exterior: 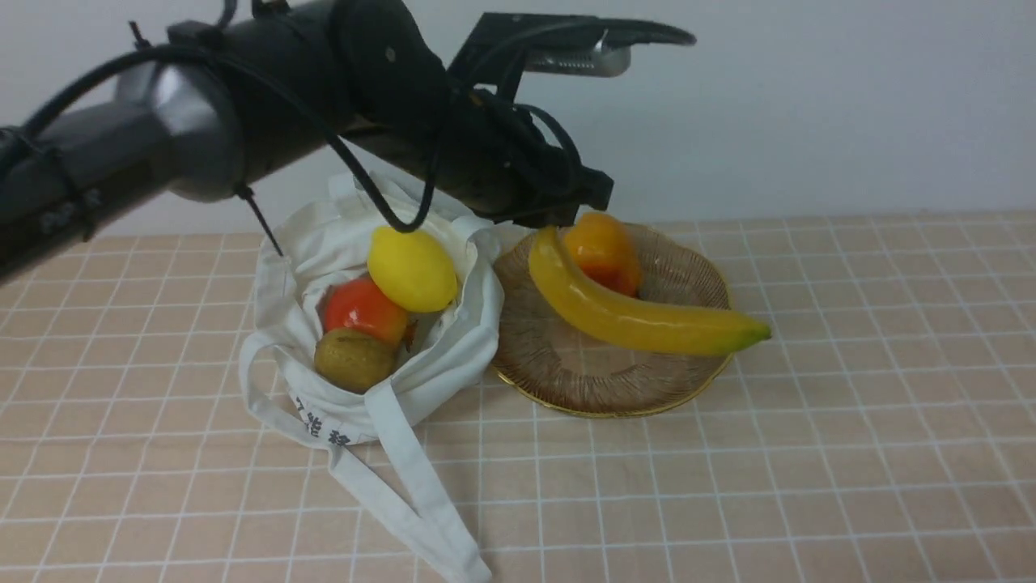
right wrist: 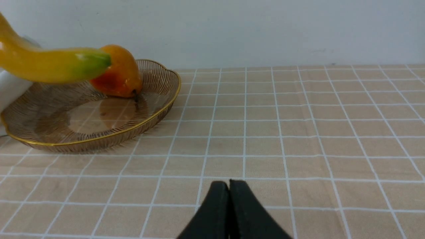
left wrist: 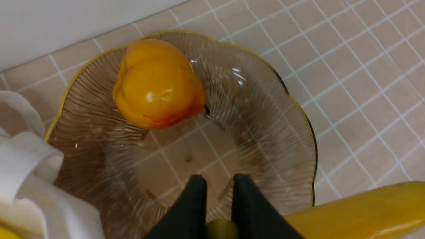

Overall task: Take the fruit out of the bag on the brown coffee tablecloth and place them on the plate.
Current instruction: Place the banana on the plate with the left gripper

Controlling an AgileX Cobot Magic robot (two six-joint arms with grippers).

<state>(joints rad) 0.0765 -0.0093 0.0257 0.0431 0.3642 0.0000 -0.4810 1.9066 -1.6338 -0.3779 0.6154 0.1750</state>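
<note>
My left gripper [left wrist: 217, 181] is shut on the stem end of the long yellow banana [exterior: 631, 316] and holds it over the plate [exterior: 583, 368]. An orange-yellow fruit [exterior: 603, 251] lies in the plate at its far side. The white bag [exterior: 324, 235] lies open left of the plate, with the lemon [exterior: 413, 269], a red-orange fruit [exterior: 364, 312] and the kiwi [exterior: 354, 360] inside. In the left wrist view the banana [left wrist: 358, 209] runs off past the plate's rim [left wrist: 312, 156]. My right gripper [right wrist: 229, 182] is shut and empty, low over the tablecloth [right wrist: 298, 132], right of the plate [right wrist: 99, 136].
The bag's straps [exterior: 405, 478] trail across the cloth towards the front. A white wall [exterior: 809, 97] stands just behind the plate and bag. My left arm [exterior: 283, 89] reaches over the bag from the left.
</note>
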